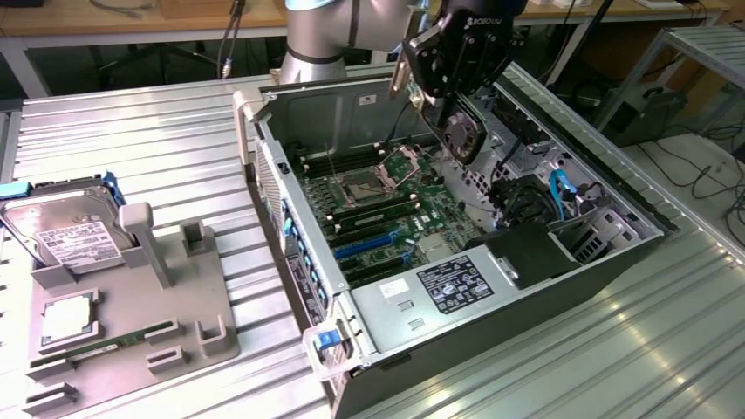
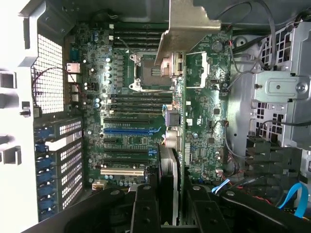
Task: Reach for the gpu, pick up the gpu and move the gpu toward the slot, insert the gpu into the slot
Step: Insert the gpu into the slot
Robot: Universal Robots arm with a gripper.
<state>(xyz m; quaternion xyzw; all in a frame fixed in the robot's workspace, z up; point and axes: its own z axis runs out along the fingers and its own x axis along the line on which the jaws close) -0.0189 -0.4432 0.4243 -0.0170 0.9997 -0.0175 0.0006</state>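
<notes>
**Inspector:** Step in hand?
**Assessor:** Transport. Gripper [image 2: 171, 206] clenched on the gpu [image 1: 462, 131], edge-down above the motherboard [image 2: 204, 121], apart from the blue slot [image 2: 131, 130].
**Inspector:** Requirement?
**Assessor:** Card edge squared over that slot, I judge. Present alignment appears off, though the view is unclear.

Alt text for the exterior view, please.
A black robot gripper holds a flat green circuit-board card with a round black fan above an open black computer case. A silver hard drive sits at the exterior view's left.

Above the motherboard [image 1: 437, 218], the gripper [image 1: 452, 105] hides most of the gpu [image 1: 472, 148] except its fan [image 1: 462, 131]; the label [image 1: 458, 284] beside the motherboard is unreadably small.
</notes>
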